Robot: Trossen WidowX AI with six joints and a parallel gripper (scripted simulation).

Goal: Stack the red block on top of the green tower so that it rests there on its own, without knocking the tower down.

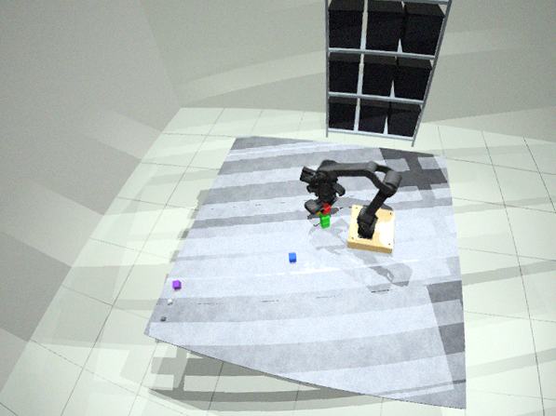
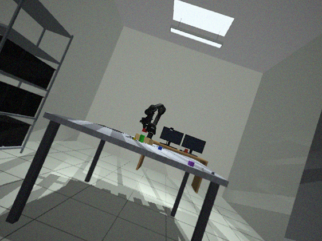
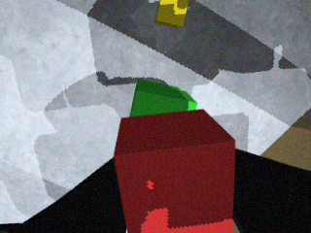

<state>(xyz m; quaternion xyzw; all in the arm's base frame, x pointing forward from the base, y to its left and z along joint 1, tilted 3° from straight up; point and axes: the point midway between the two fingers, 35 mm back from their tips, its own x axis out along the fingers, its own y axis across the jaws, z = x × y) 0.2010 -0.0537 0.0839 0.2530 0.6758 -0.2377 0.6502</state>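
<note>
The gripper [image 1: 323,207] is shut tight on the red block [image 3: 174,178], a smooth cube with sharp edges; the block hangs just above the green tower [image 1: 324,219], and the wrist view shows the tower's green top [image 3: 162,99] peeking out past the block's far edge; a small yellow cube [image 3: 171,10] sits apart beyond it; a blue cube [image 1: 292,257] and a purple cube [image 1: 176,284] lie well away on the grey striped table [image 1: 323,329]; the arm's wooden base [image 1: 386,240] is just beside the tower.
</note>
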